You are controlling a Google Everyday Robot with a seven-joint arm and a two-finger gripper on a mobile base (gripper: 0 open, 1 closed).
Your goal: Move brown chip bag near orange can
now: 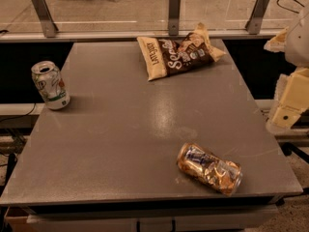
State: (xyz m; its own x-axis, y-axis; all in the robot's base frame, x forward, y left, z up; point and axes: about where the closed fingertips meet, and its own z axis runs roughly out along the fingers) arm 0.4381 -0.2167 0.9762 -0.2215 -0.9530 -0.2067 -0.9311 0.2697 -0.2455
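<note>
The brown chip bag (179,55) lies flat at the far middle of the grey table (120,144), its cream edge to the left. The orange can (209,168) lies on its side, crushed, near the front right corner. My gripper (289,98) shows as cream parts at the right edge of the view, off the table's right side. It is right of the bag and above the can, and it touches neither.
An upright dented white and green can (50,85) stands at the table's left edge. A rail with metal posts (174,12) runs behind the table. The table's front and right edges drop off to the floor.
</note>
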